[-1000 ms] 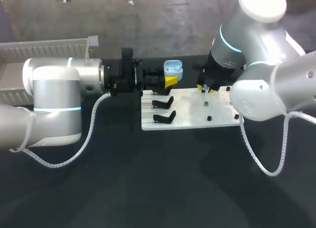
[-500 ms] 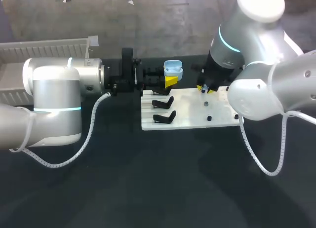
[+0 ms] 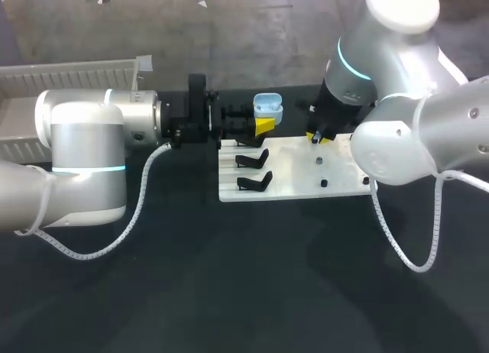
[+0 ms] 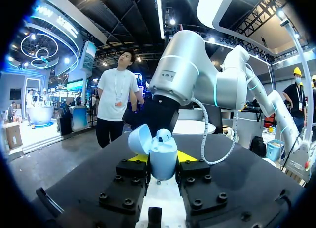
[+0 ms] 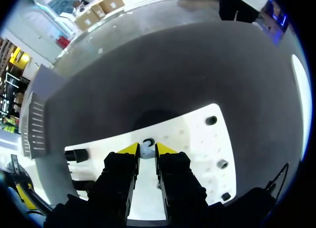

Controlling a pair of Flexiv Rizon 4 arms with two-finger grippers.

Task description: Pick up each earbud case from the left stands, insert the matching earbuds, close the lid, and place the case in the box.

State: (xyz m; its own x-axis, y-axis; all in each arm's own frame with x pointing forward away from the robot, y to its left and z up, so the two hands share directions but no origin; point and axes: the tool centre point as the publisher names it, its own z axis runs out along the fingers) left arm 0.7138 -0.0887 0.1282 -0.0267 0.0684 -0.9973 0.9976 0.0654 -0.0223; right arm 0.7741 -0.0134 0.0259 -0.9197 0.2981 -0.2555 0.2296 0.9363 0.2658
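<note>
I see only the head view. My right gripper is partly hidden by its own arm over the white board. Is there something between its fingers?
Observer: Yes. In the right wrist view the right gripper is shut on a small pale earbud, just above the white board.
Operator: And the earbud case in the left gripper, is its lid open?
Observer: Yes. In the left wrist view the left gripper holds the earbud case upright, and its lid is swung back to one side.
Operator: Is the case empty?
Observer: It seems not. A seated earbud shows in its opening.
</note>
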